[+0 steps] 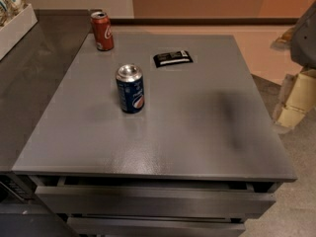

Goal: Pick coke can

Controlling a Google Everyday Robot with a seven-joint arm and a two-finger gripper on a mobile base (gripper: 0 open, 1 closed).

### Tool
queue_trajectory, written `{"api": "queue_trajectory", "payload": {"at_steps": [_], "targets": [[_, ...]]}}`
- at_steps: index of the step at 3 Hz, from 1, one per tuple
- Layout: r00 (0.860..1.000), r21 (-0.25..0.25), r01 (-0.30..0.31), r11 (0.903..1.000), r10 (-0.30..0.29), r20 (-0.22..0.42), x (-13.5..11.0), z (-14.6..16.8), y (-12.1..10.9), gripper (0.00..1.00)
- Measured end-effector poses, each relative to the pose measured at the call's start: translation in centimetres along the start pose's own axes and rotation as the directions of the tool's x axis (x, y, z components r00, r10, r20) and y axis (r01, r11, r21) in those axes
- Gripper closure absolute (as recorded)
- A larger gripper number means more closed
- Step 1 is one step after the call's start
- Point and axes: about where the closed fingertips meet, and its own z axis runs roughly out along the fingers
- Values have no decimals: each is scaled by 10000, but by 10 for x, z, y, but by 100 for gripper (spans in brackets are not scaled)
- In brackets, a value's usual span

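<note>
The coke can [101, 31] is red with white script and a silver top. It stands upright at the far left corner of the grey cabinet top [197, 112]. My gripper [292, 107] shows at the right edge of the camera view as cream-coloured parts under a grey arm piece [305, 36]. It hangs beyond the cabinet's right side, far from the coke can and holding nothing that I can see.
A dark blue Pepsi can [130, 89] stands upright left of centre on the top. A flat black packet [172, 59] lies behind it. A darker counter [29, 78] adjoins on the left, with a white box of snacks [15, 19]. Drawers [148, 201] sit slightly open below.
</note>
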Motion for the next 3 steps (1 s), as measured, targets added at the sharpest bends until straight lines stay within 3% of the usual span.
{"api": "queue_trajectory", "payload": {"at_steps": [2,3], "targets": [[9989,448,-193,9988,173,434,-12,-1,-14,0],[9920,742,-561,9957,471,1171,-27,1,-38,0]]}}
